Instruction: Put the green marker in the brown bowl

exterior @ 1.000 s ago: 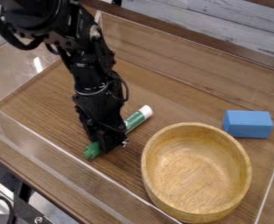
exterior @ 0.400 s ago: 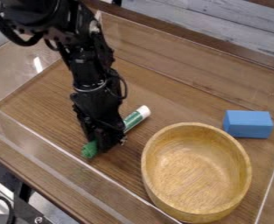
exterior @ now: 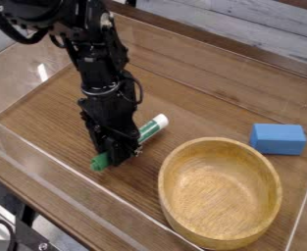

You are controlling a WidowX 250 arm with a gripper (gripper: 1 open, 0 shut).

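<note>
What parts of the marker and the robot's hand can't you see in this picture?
- Camera view: the middle of the green marker is hidden behind the gripper.
- Camera view: the fingertips are dark against the dark hand and too small, so where they touch the marker cannot be made out.
- Camera view: the marker's lettering is too small to read.
- Camera view: the arm's upper part is cut off by the top edge.

Blue block on a wooden table
The block lies flat near the right edge, on dark wood grain ringed by clear low walls
</note>
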